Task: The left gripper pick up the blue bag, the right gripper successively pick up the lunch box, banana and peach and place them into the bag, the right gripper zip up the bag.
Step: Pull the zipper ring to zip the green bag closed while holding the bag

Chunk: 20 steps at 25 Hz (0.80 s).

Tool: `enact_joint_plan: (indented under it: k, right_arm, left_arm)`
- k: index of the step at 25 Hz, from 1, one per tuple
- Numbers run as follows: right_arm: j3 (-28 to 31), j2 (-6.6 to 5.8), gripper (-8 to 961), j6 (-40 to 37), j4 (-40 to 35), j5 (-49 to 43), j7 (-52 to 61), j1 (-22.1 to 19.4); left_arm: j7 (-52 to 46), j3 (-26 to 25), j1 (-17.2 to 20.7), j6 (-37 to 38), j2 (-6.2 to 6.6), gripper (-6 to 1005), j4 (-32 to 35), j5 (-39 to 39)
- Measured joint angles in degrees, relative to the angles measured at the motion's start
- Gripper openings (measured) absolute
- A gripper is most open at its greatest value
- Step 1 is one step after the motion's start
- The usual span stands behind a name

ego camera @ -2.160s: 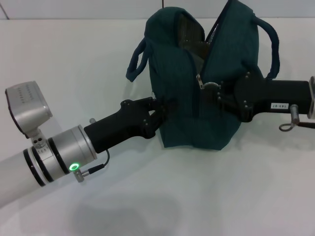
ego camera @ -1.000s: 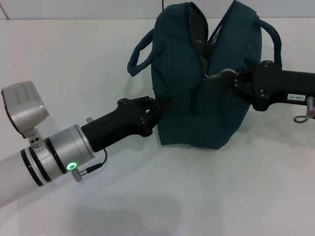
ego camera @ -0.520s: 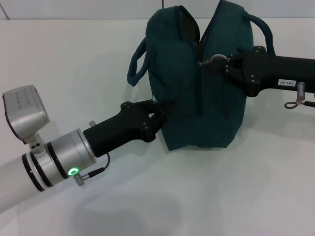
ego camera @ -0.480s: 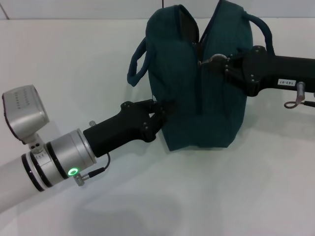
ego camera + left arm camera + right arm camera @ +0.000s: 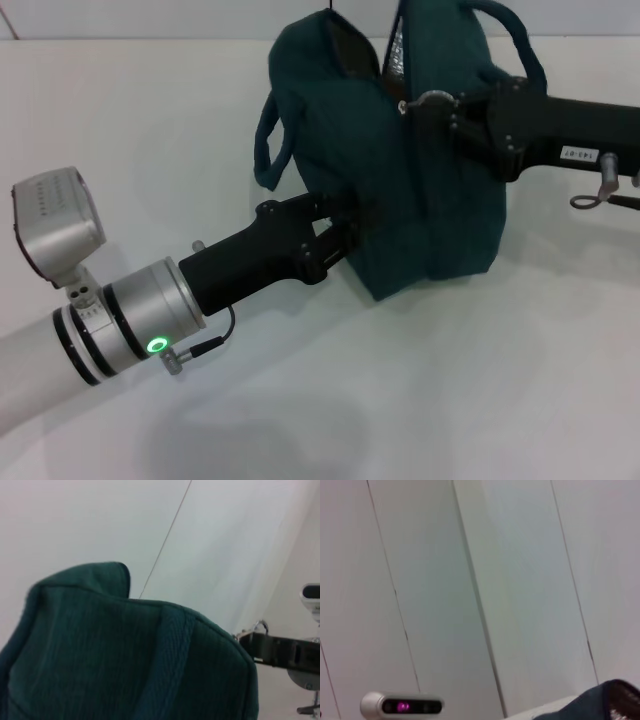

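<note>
Left gripper reaches in low, fingers pinching the blue bag at its lower side on the table; right gripper pinches the zipper pull near the top; pull higher than half a second ago, bag shifted left.

a plain white table; pale wall panels with thin seams rise past its far edge.

Blue bag upright on table, zip still open at the top.
</note>
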Motion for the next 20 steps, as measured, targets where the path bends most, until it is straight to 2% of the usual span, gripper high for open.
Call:
enact_joint_plan:
  k: [6, 20]
  right_arm:
    - [0.0, 0.04, 8, 2.2, 1.2, 2.2, 0.0, 0.9]
    - [-2.1, 0.02, 9, 2.0, 2.8, 2.5, -0.3, 2.2]
  left_arm:
    - [0.0, 0.0, -0.2, -0.1, 0.0, 314, -0.3, -0.1]
    - [0.1, -0.3, -0.5, -1.7, 0.0, 316, -2.6, -3.0]
